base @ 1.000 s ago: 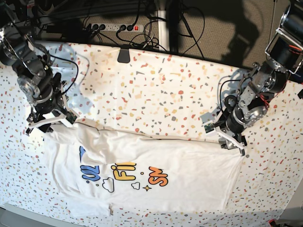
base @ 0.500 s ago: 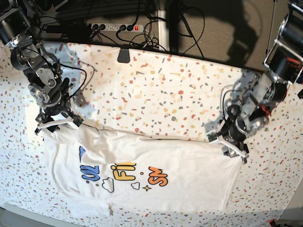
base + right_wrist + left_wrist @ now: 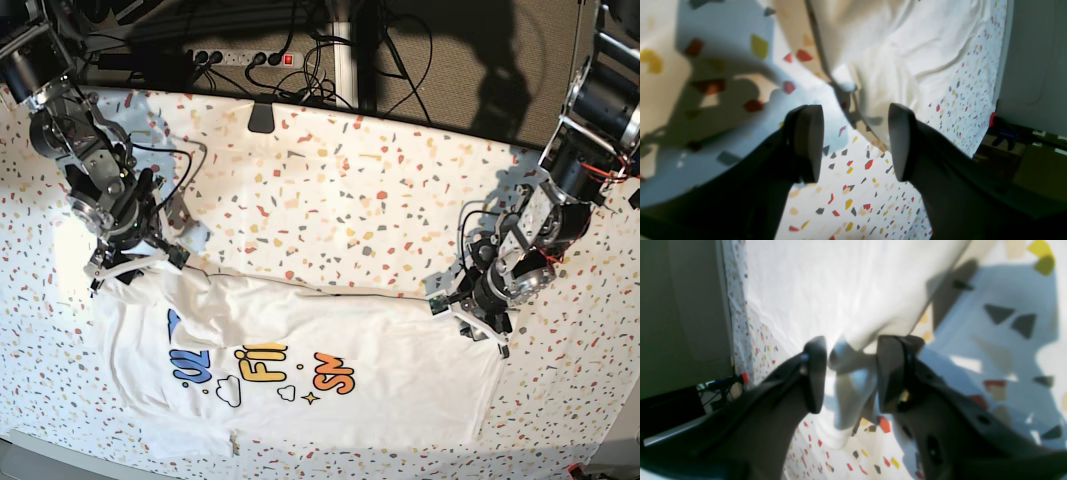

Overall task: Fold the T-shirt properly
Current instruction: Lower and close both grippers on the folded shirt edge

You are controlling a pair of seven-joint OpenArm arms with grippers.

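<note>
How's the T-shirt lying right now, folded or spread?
Partly folded: the T-shirt lies flat, its top edge turned down over the print's upper half. Sleeve and hem side remain unfolded.

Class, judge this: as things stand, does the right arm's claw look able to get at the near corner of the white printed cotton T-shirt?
Probably yes. The right claw hangs open just above the white printed cotton T-shirt, its corner lying ahead of the fingertips, with nothing between them.

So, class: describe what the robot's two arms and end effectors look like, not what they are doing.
Both arms are black and silver metal with exposed joints and loose black cables. The left end effector and right end effector each have two dark, rounded, paddle-shaped fingers. Red wiring shows on the left arm.
</note>
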